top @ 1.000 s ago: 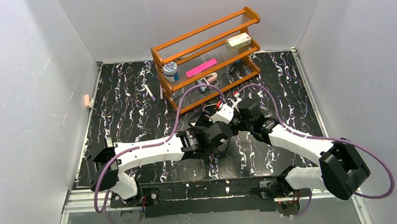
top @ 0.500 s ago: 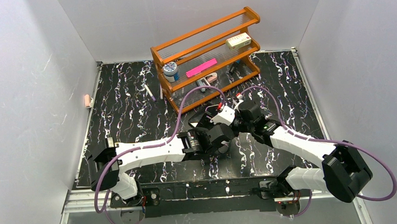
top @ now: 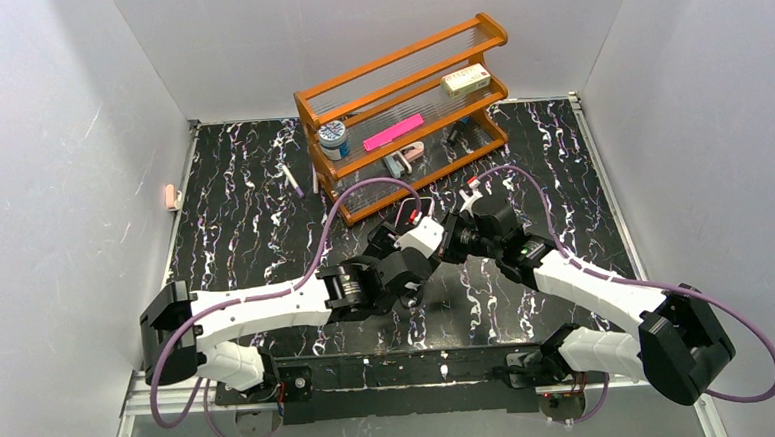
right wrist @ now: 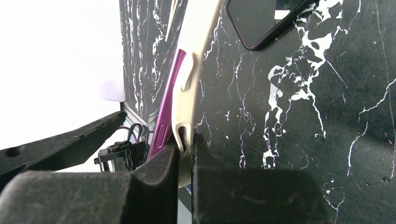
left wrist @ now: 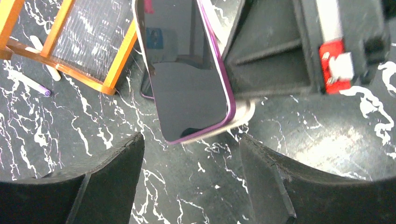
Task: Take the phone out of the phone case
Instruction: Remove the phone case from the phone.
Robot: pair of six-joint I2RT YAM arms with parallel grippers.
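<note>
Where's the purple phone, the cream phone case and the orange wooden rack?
purple phone (left wrist: 187, 88): left wrist view, dark screen.
cream phone case (right wrist: 197, 44): right wrist view, side edge.
orange wooden rack (top: 494, 30): top external view, top end piece.

Plain pale walls (top: 49, 146) close in left, right and behind the orange rack (top: 407, 102), which stands on a black, white-veined table (top: 243, 216).

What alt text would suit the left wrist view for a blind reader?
A purple-edged phone, screen dark, sits partly out of its pale case, which the right gripper clamps from the right. The left gripper, open, frames the bottom over a black marbled table.
</note>
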